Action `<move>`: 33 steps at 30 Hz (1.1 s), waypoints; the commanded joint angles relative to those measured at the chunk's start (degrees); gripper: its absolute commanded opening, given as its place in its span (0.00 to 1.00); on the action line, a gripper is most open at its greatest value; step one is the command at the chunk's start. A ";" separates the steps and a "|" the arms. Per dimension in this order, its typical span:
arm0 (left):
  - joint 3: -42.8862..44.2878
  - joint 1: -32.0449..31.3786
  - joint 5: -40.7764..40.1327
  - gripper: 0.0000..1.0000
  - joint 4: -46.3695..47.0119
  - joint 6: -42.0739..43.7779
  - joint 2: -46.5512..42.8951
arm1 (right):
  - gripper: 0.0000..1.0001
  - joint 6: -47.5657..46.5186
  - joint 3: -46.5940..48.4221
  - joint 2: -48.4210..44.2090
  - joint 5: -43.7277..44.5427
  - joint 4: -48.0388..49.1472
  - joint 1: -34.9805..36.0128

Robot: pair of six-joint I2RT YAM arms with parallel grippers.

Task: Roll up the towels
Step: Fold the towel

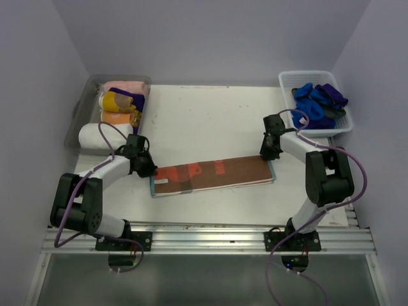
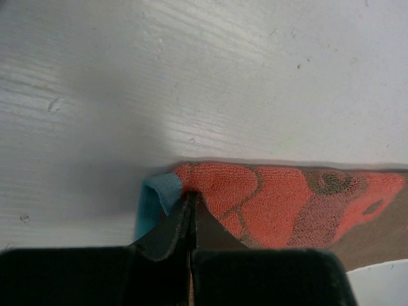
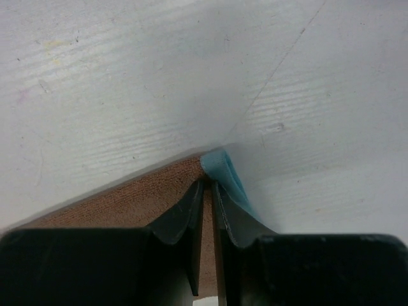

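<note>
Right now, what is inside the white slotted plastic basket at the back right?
A loose pile of blue cloth towels and purple cloth towels lies in the basket; anything underneath is hidden.

A flat rust-brown cloth towel (image 1: 217,173) lay across the near middle of a white wooden table (image 1: 210,115), its long side running left to right. The black left gripper (image 1: 150,171) pinched the towel's far-left corner, and the black right gripper (image 1: 268,155) its far-right corner.

At the far left stood a clear grey plastic tray (image 1: 81,105). It held a row of rolls from far to near:
- a pink towel roll (image 1: 124,88)
- a mustard yellow towel roll (image 1: 113,101)
- an orange towel roll (image 1: 118,117)
- a bigger white towel roll (image 1: 95,136)

At the far right stood a white slotted plastic basket (image 1: 287,86), with loose blue towels (image 1: 312,102) and purple towels (image 1: 335,95) heaped inside.
</note>
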 commanded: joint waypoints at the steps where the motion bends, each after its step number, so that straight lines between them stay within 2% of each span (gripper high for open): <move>1: -1.21 2.35 -2.25 0.00 1.05 2.06 -1.16 | 0.15 -0.96 -0.38 -5.26 1.60 -1.55 -0.39; 10: 0.81 2.97 -2.61 0.00 -1.67 2.68 -4.48 | 0.20 -2.54 -5.38 -15.55 0.12 -4.10 -2.41; 14: 1.51 2.01 0.73 0.00 -2.02 3.38 -9.24 | 0.46 -4.56 -7.40 -15.90 -4.63 -4.98 -2.76; 15: 1.95 1.48 -0.13 0.00 -2.63 3.47 -9.68 | 0.55 -4.82 -7.84 -15.90 -4.90 -4.90 -2.76; 17: 3.09 0.60 -0.41 0.00 -4.39 3.91 -10.21 | 0.59 -5.09 -8.98 -15.55 -5.43 -4.02 -2.76; 22: 3.45 -1.51 1.17 0.00 -3.53 3.91 -9.33 | 0.60 -5.79 -8.11 -12.13 -7.36 -3.84 -2.76; 29: 6.25 -9.76 4.34 0.00 0.96 0.93 -3.36 | 0.58 -7.46 -6.97 -8.09 -11.31 -2.52 -2.76; 32: 9.85 -14.07 5.83 0.00 2.10 -1.18 0.59 | 0.49 -7.90 -6.71 -6.06 -12.28 -2.00 -2.68; 33: 10.82 -15.30 6.44 0.00 2.45 -1.71 2.60 | 0.40 -7.82 -6.71 -5.71 -12.46 -2.00 -2.68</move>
